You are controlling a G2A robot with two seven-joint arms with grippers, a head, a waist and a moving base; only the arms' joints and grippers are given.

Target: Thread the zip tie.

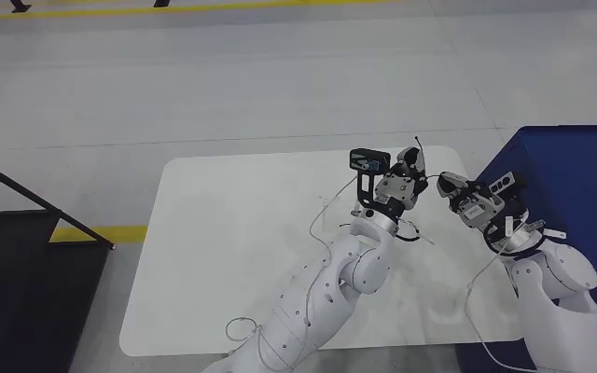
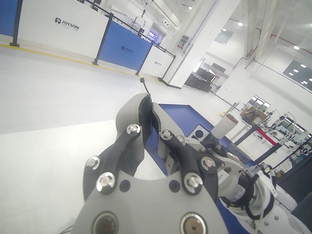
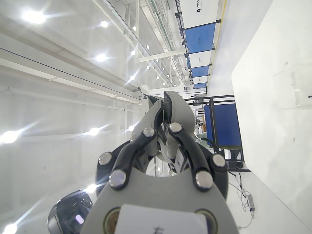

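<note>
Apparently mid-task: left hand (image 2: 147, 98) clamped on tie (image 2: 145, 87), right hand (image 3: 165, 98) pinching other end; threading left.

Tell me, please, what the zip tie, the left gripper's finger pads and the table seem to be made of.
The zip tie looks like black plastic, probably nylon: a thin, dull strap with a small square head. The finger pads of the left gripper seem black rubber, dull and textured. The table has a smooth white top, perhaps laminate or plastic; I cannot tell which.
</note>
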